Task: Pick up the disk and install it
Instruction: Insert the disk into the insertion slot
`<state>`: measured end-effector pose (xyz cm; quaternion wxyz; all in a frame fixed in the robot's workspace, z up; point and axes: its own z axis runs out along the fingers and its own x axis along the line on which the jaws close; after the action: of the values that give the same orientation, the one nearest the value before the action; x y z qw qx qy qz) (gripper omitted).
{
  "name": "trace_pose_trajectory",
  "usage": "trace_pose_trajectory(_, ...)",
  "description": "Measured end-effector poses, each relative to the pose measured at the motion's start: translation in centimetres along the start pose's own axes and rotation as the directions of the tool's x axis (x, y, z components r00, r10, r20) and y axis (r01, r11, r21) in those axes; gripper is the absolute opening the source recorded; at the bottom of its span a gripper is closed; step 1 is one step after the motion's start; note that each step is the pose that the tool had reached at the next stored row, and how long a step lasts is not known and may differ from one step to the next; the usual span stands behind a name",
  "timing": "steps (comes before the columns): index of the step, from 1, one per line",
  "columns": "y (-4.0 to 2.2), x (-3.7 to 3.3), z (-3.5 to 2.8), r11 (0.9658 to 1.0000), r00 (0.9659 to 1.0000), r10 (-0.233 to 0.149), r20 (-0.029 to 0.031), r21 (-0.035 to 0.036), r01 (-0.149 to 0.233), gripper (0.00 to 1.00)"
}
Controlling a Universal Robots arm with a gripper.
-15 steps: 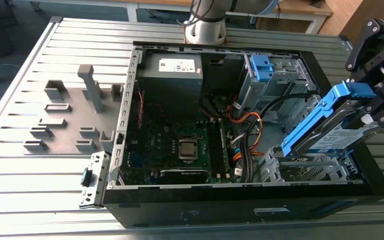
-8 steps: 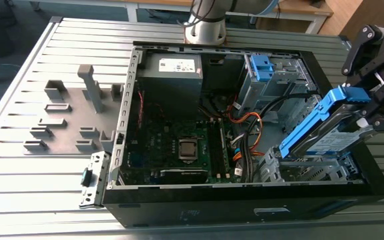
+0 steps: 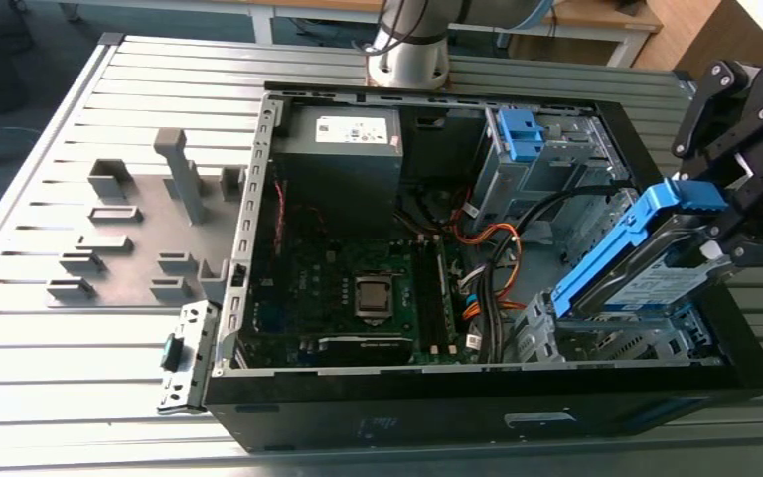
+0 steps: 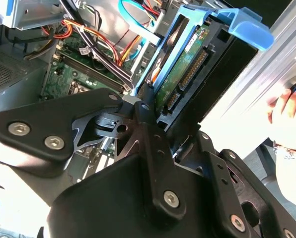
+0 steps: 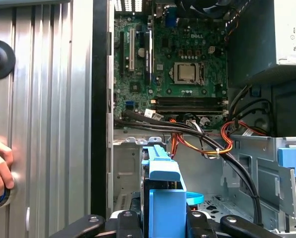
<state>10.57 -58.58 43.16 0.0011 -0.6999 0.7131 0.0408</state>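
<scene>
- Exterior view: the gripper [image 3: 722, 225] is reaching in from the exterior view's right, its fingers clenching the disk [image 3: 650, 283] by the blue carrier's sides.
- It's hanging tilted just above the drive cage [image 3: 616, 343] in the case [image 3: 488, 402].
- My guess: it's dense and stiff, but the bare circuit board [image 4: 180, 74] looks fragile, so I'd be grabbing the rails.

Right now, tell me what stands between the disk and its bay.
Nothing visible. The claw holds the disk tilted, its lower end over the metal bay; black and orange cables run beside the bay, not across it.
</scene>
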Motion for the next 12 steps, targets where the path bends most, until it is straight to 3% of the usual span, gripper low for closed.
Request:
trace_pose_trajectory(6,-0.01,-0.48,0.42,1.0,1.0,0.0,-0.0001,0.0,0.0,0.36)
trace_pose_trajectory(12,-0.05,-0.49,1.05,1.0,1.0,0.0,-0.0001,0.0,0.0,0.36)
